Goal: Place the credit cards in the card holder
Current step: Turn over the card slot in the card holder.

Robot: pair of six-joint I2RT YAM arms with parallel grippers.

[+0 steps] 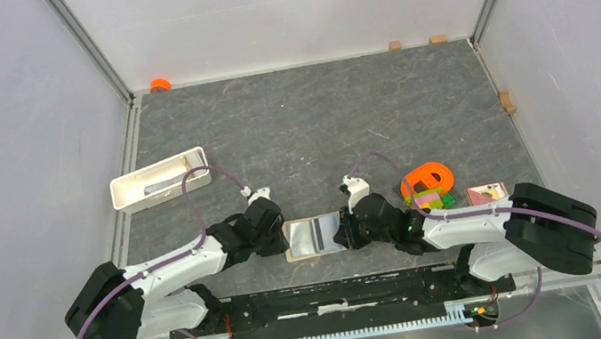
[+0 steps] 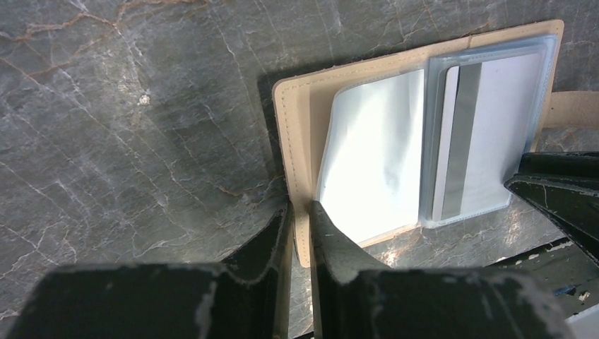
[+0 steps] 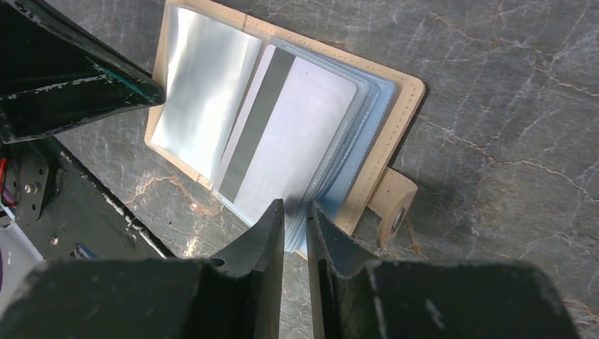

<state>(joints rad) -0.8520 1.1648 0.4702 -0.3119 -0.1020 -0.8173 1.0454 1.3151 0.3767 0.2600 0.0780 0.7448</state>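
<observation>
The beige card holder (image 1: 314, 237) lies open on the dark table between both arms. A grey credit card (image 3: 282, 134) with a dark stripe sits in a see-through pocket on its right half; the left wrist view shows the same grey card (image 2: 480, 141). My left gripper (image 2: 300, 208) is shut on the left beige cover edge of the card holder (image 2: 293, 120). My right gripper (image 3: 295, 206) is shut on the near edge of the blue-grey pocket stack, beside the snap tab (image 3: 395, 205). A pale credit card (image 1: 486, 193) with reddish print lies to the right.
A white tray (image 1: 159, 180) stands at the left. An orange ring-shaped object (image 1: 429, 179) and coloured toy bricks (image 1: 432, 200) lie just right of the right gripper (image 1: 344, 233). A small orange object (image 1: 159, 84) sits at the back wall.
</observation>
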